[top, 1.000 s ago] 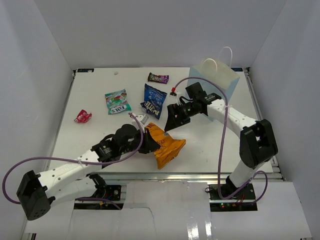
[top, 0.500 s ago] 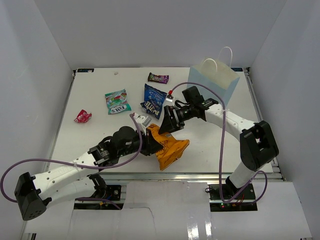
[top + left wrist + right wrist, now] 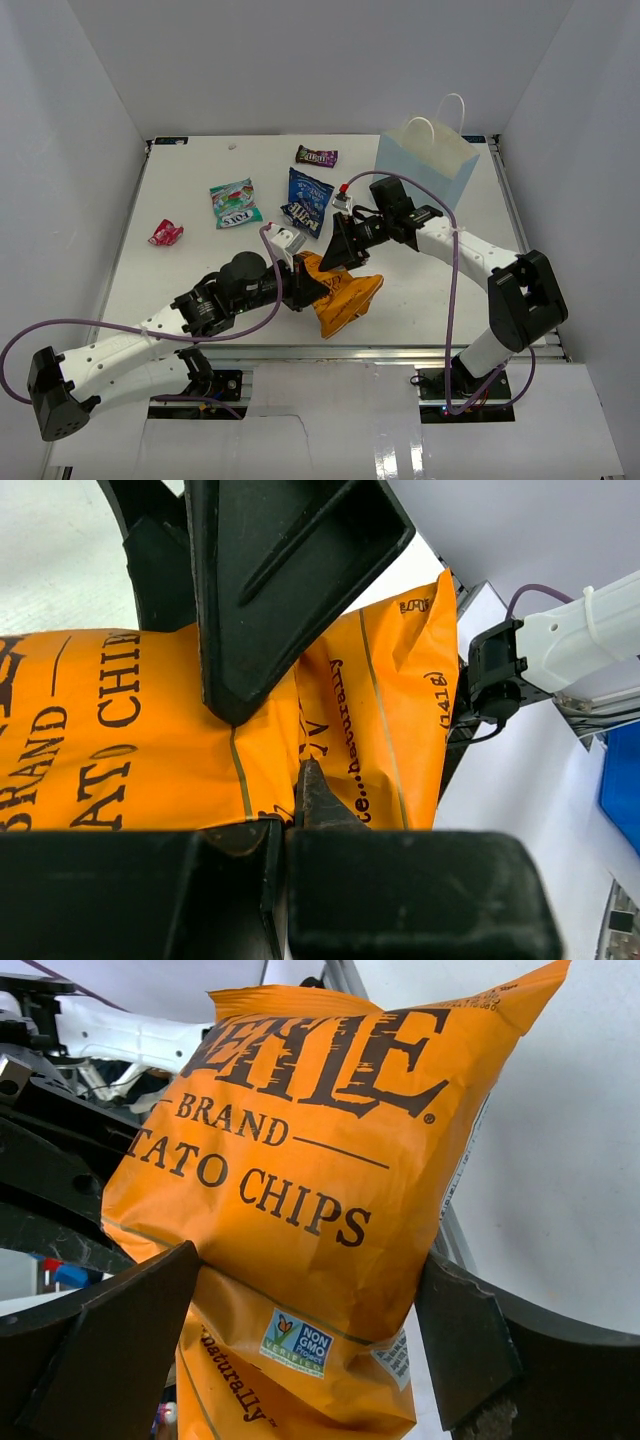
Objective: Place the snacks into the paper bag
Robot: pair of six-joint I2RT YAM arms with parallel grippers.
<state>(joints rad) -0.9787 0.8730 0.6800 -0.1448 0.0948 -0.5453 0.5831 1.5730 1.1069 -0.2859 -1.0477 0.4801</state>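
One orange chip bag [image 3: 345, 300] is held near the front edge of the bench [image 3: 200, 165], clamped in the left pincer [image 3: 305, 281] with the right pincer [image 3: 335, 262] open astride it, so an early release could drop it well short of the paper bag [image 3: 425, 165].

We take this for a robotics lab test cell: a white table [image 3: 180, 180] boxed in on three sides by plain white walls [image 3: 300, 60], filmed from overhead. Two white-and-black arms, left [image 3: 130, 345] and right [image 3: 470, 250], stand at an aluminium rail [image 3: 380, 352] along its near edge, trailing loose purple cables [image 3: 450, 290]. On the tabletop we see staged props, a few snacks [image 3: 236, 203] and a paper bag [image 3: 425, 165].
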